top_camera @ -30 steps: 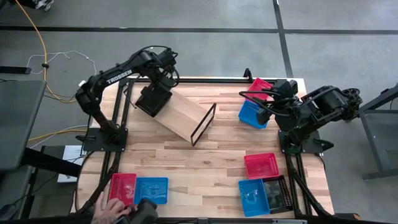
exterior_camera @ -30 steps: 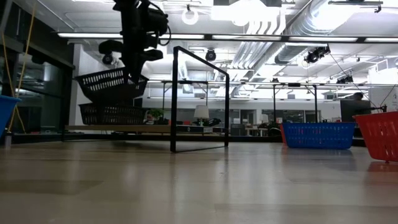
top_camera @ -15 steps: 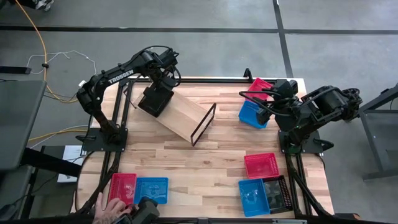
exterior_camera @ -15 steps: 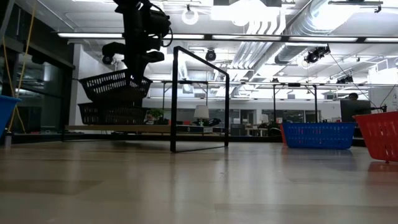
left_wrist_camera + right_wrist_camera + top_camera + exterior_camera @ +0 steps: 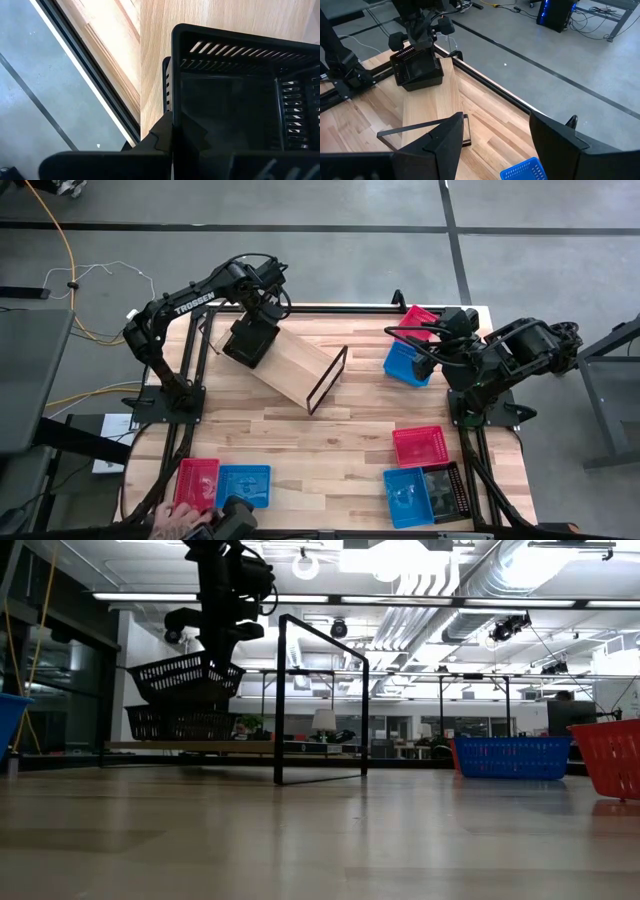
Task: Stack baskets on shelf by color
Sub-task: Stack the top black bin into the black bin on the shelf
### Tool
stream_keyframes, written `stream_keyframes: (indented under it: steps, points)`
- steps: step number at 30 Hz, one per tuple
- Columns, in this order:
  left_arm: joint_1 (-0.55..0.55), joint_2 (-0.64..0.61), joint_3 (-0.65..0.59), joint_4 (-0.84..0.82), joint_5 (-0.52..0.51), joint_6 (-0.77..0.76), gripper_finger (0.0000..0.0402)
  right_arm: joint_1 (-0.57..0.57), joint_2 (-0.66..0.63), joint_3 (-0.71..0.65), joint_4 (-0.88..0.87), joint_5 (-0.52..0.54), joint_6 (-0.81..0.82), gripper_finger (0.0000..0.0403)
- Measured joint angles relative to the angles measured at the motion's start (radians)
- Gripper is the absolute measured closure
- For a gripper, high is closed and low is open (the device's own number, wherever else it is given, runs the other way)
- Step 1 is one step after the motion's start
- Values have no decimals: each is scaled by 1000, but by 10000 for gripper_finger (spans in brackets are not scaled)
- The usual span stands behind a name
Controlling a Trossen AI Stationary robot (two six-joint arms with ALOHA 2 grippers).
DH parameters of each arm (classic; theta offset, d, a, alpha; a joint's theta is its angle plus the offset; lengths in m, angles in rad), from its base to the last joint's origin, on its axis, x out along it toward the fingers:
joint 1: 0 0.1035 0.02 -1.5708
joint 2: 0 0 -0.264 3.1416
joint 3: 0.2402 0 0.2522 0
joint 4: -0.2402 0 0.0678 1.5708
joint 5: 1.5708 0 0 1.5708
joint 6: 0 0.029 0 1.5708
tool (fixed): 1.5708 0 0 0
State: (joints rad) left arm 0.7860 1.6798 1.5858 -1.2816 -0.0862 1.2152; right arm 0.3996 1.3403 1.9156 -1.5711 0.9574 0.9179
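Above the shelf (image 5: 296, 366), black mesh basket (image 5: 250, 340)

Shelf (image 5: 292, 364) lies diagonally mid-table; its far end is blocked by stacked black baskets (image 5: 249, 340) and the left gripper (image 5: 256, 312). Open tabletop (image 5: 330, 435) in front.
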Motion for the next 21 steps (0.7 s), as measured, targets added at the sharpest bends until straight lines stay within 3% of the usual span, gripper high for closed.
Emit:
stream_keyframes:
  steps: [21]
  points:
    - [0,0,0,1,-4,10,356,0,0,0,2,-4,6,188]
